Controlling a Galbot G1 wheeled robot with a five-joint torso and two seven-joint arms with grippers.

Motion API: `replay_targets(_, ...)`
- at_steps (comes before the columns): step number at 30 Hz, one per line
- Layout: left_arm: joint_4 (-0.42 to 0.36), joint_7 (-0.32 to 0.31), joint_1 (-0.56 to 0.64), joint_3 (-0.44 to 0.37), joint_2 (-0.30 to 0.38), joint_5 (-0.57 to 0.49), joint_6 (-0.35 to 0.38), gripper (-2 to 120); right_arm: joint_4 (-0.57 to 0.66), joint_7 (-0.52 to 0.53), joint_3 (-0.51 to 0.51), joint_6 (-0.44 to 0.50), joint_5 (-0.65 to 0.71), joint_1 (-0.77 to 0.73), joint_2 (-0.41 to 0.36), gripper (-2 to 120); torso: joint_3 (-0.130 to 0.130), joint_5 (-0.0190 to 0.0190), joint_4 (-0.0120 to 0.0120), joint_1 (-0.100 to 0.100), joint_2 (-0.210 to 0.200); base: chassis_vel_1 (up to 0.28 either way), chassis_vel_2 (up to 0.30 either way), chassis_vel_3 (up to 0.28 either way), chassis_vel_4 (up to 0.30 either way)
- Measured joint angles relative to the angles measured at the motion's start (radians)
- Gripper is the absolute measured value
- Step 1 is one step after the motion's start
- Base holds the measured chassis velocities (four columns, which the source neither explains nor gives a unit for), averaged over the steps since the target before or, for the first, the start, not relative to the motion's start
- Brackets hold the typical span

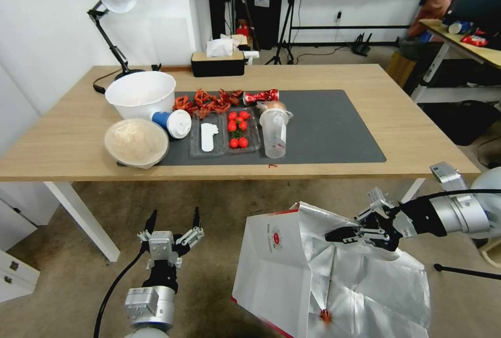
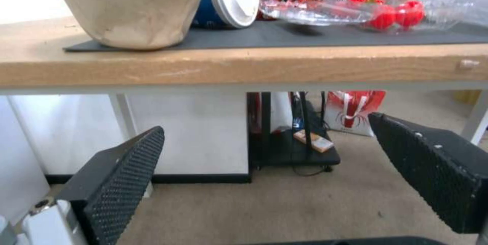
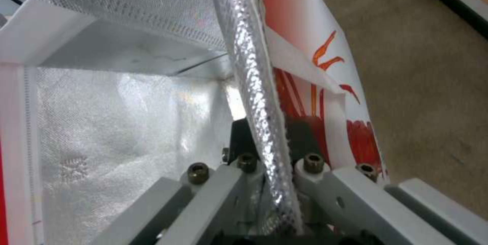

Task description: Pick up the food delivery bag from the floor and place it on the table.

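Food delivery bag: lower centre-right of the head view, a boxy white paper bag with red edges and a small round red logo; its mouth gapes, showing crumpled silver foil lining. It sits in front of the table's near edge, below the tabletop; whether its base touches the floor I cannot tell.
Right gripper: reaches in from the right edge of the head view to the bag's top rim. In the right wrist view its fingers are pressed together on the foil-lined wall, one inside the bag and one on the red-printed outside.
Left gripper: lower left of the head view, pointing up towards the table edge, fingers spread wide with nothing between them. In the left wrist view the two black textured pads stand well apart below the tabletop.
Table: light wood, across the middle of the head view, with a dark grey mat.
On the mat: a white bowl, a lidded paper bowl, a blue cup on its side, a clear tray of tomatoes, and a clear plastic cup.
Floor: grey-brown, stained, under the table and around the bag.
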Motion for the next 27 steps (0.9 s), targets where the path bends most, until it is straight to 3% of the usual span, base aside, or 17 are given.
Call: replay_targets(27, -0.011, 0.000, 0.003, -0.003, -0.002, -0.004, -0.007, 100, 0.004, 0.007, -0.001, -0.002, -0.004, -0.002, 0.006, 0, 0.074, 0.0000, 0.0000, 0.056, 0.130, 0.000, 0.000, 0.000, 0.000)
